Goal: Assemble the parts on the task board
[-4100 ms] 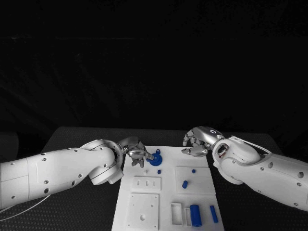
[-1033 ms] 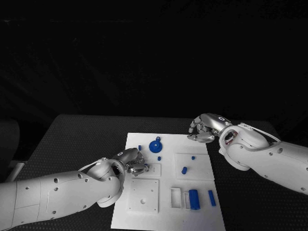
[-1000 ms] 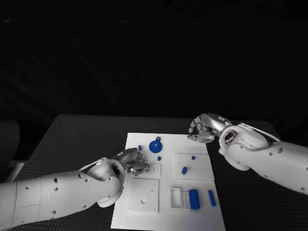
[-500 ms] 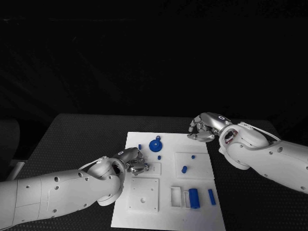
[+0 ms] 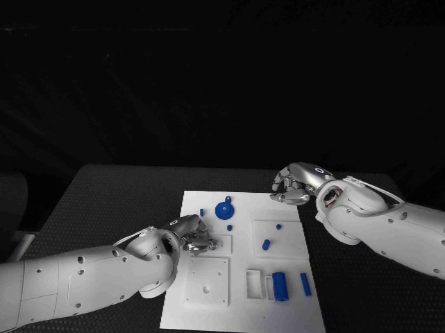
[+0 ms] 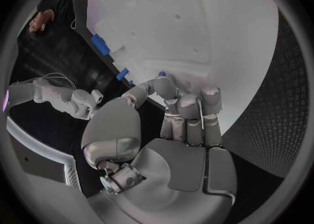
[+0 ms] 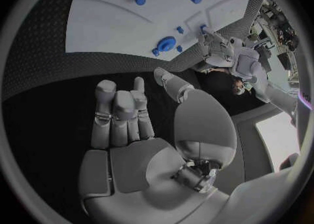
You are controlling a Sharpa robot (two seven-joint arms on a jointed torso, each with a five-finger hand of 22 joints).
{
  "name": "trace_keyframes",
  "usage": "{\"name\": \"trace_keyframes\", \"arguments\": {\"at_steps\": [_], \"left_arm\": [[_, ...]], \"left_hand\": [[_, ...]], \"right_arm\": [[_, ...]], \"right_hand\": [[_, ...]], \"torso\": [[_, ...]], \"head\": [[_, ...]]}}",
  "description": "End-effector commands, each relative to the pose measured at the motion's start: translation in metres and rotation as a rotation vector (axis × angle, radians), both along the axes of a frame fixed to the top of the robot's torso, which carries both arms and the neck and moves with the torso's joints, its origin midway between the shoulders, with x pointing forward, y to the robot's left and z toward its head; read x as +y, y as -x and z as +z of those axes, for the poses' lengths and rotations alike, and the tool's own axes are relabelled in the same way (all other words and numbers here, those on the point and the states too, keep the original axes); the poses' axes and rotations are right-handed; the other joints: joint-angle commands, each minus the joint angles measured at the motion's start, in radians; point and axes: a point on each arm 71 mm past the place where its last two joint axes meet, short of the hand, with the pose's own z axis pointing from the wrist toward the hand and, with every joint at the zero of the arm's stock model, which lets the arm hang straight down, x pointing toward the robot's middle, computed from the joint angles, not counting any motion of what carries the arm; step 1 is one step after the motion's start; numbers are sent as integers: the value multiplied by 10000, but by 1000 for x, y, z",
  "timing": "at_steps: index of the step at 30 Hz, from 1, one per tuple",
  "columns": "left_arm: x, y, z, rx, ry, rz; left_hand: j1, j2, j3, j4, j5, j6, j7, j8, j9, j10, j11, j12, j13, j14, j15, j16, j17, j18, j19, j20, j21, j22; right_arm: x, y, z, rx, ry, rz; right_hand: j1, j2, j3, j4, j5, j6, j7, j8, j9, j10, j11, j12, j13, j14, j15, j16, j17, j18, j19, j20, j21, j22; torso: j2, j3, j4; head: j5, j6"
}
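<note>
Left robot hand (image 5: 191, 234) rests on the task board (image 5: 244, 267) at its left edge, fingers curled together, a small blue part (image 6: 161, 74) at the fingertips; a grip cannot be told. Right robot hand (image 5: 292, 186) hovers over the black surface (image 5: 112, 201) beyond the board's far right corner, fingers curled, holding nothing. A round blue part (image 5: 224, 209) lies at the far end of the board, blue bars (image 5: 279, 286) at the near end.

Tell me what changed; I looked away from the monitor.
The left hand drew back from the round blue part toward the robot, along the left edge of the task board, its fingers pinching a small blue part. The right hand stayed curled at the far corner; loose parts unmoved.
</note>
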Motion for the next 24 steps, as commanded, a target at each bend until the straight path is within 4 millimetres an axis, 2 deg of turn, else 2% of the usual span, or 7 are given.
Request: {"name": "trace_keyframes", "arguments": {"at_steps": [1,5,8,9,10,13,24], "left_arm": [[-1,2,-3,254,-119,-64],[0,1,-3,237,-79,-32],[0,2,-2,232,90,39],[0,2,-2,214,108,39],[0,2,-2,183,153,63],[1,2,0,40,357,175],[5,4,4,-240,836,421]], "left_hand": [[-44,-136,8,114,-31,915,-337,-18,22,-132,-86,30,-23,144,-165,44,-25,70,-70,-1304,29,-25],[-40,-160,22,207,-50,921,-339,-28,35,-138,-87,47,-44,138,-167,61,-56,79,-75,-1306,47,-47],[68,-8,40,188,-12,917,-339,-42,55,-148,-88,72,-70,126,-170,85,-95,95,-90,-1309,80,-68],[145,86,40,121,59,918,-337,-47,66,-153,-86,85,-80,120,-170,98,-111,100,-103,-1308,97,-74],[324,411,42,-89,195,914,-331,-57,89,-166,-80,110,-101,104,-167,126,-143,106,-133,-1301,137,-84],[433,814,13,-367,272,911,-328,-86,120,-192,-77,146,-149,78,-159,168,-209,97,-193,-1284,191,-122],[181,1165,-52,-547,350,975,-340,-113,160,-193,-88,245,-198,91,-164,276,-298,80,-246,-1271,276,-197]], "right_arm": [[1,0,-1,55,57,91],[1,0,0,43,49,90],[1,0,-1,53,51,90],[1,0,-1,52,51,92],[1,0,-1,54,47,95],[2,0,-1,54,47,99],[0,0,-1,74,53,76]], "right_hand": [[-21,-87,-17,59,36,0,53,-34,-14,-50,-5,-34,-15,-50,-27,-48,15,357,28,-18,-45,71],[-25,-88,-21,64,39,0,53,-35,-15,-50,-5,-34,-15,-50,-27,-49,15,357,28,-18,-46,72],[-27,-83,-21,69,42,0,53,-35,-15,-50,-5,-34,-15,-50,-27,-50,15,357,29,-17,-47,72],[-29,-83,-21,72,43,1,53,-35,-15,-50,-5,-35,-15,-50,-27,-51,16,357,29,-17,-48,72],[-30,-82,-22,73,44,1,53,-35,-15,-50,-5,-35,-15,-50,-27,-51,16,357,29,-17,-48,73],[-33,-83,-24,77,47,1,53,-36,-15,-50,-5,-35,-16,-50,-27,-52,16,357,29,-17,-49,73],[-35,-84,-27,84,60,1,53,-37,-15,-49,-6,-34,-16,-50,-28,-54,18,357,29,-17,-51,75]], "torso": [[2,-1,2],[0,-1,0],[1,-4,4],[1,-4,4],[2,-7,6],[2,-9,5],[18,-3,1]], "head": [[-9,-3],[-6,18],[-1,49],[-2,50],[-16,72],[-26,91],[-34,141]]}}
